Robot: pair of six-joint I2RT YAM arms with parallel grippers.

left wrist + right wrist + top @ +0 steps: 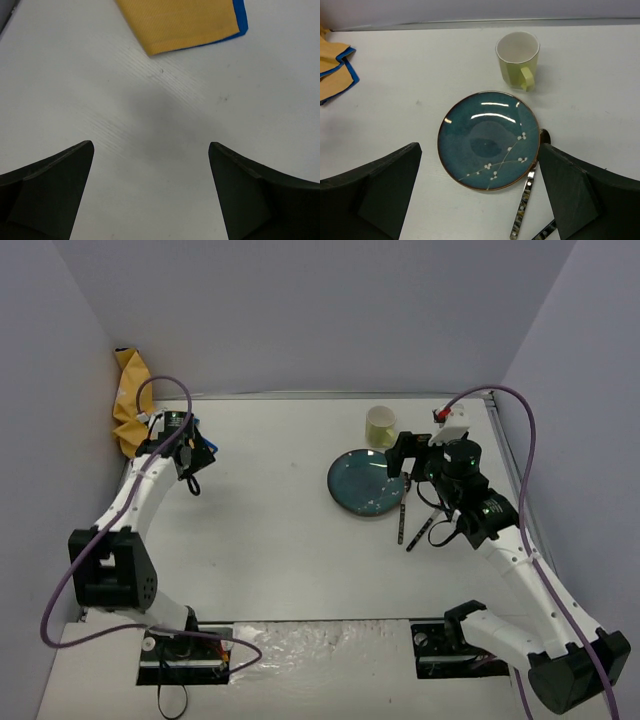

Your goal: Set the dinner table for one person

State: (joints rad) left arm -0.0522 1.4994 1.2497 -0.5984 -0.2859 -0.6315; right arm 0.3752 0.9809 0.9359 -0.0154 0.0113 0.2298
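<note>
The white dinner table [280, 540] fills the view. A blue plate with white blossoms [366, 483] lies right of centre, also in the right wrist view [488, 140]. A pale green mug [381, 426] stands behind it [518, 58]. Two patterned utensils [403, 518] lie right of the plate, a spoon [524, 202] partly tucked under its rim. A crumpled orange-yellow placemat with blue edge [131, 400] lies at the far left [180, 22]. My left gripper [151, 190] is open and empty over bare table near the placemat. My right gripper [480, 195] is open and empty above the plate.
Grey walls enclose the table on the left, back and right. The placemat's edge also shows at the left of the right wrist view [335, 67]. Purple cables run along both arms.
</note>
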